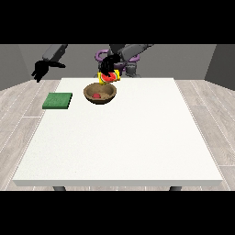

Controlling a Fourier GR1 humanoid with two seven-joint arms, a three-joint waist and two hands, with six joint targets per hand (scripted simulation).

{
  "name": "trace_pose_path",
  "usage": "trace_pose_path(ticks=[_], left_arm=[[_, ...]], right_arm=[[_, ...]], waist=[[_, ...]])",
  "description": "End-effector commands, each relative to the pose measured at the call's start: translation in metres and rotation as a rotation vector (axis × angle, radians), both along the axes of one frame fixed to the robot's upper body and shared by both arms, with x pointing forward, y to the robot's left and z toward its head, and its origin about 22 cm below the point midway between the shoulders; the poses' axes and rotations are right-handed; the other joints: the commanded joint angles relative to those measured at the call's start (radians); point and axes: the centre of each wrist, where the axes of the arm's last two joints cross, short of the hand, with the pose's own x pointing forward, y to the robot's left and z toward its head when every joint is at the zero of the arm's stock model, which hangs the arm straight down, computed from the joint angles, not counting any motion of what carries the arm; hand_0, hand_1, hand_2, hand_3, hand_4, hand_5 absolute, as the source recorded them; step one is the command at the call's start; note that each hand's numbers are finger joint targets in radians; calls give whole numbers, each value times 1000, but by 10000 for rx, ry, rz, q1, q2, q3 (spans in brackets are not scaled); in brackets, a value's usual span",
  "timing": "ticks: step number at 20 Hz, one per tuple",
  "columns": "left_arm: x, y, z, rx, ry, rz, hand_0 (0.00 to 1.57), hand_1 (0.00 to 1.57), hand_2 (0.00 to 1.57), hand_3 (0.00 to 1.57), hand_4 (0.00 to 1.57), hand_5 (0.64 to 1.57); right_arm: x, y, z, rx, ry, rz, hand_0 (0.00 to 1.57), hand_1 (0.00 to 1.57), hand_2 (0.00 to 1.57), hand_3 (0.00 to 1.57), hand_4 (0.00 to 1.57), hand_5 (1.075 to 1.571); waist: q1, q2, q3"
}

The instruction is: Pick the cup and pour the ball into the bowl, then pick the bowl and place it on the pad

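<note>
A brown bowl stands on the white table near its far edge, with a red ball lying inside it. Just above the bowl's far rim hangs a yellow cup, tipped so that its red inside faces the camera. The hand at the view's right reaches in from the robot's shoulder and is shut on the cup from above. The green pad lies flat at the table's left side, apart from the bowl. The hand at the view's left hangs in the air beyond the table's left corner, holding nothing.
The robot's grey and purple torso stands behind the far edge of the table. Wooden floor surrounds the table on all sides.
</note>
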Motion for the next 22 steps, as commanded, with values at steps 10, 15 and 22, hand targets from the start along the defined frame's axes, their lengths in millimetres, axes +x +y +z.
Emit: trace_pose_path(ticks=[10,15,22], left_arm=[[3,-20,41,2739,-1365,-424,1534,1534,1571,1571,1207,1457],[2,-16,50,1877,-564,-746,1526,1526,1571,1571,1201,1462],[37,82,68,-4612,-200,930,401,401,1571,1571,1001,1570]], right_arm=[[-12,-8,-12,62,311,-268,0,0,0,144,0,1520],[-9,9,-26,611,1711,1,0,0,0,0,460,1556],[-10,8,-24,733,1437,-632,0,0,0,0,482,1561]], waist=[[288,-237,-2],[630,-615,-7],[1636,-420,-65]])
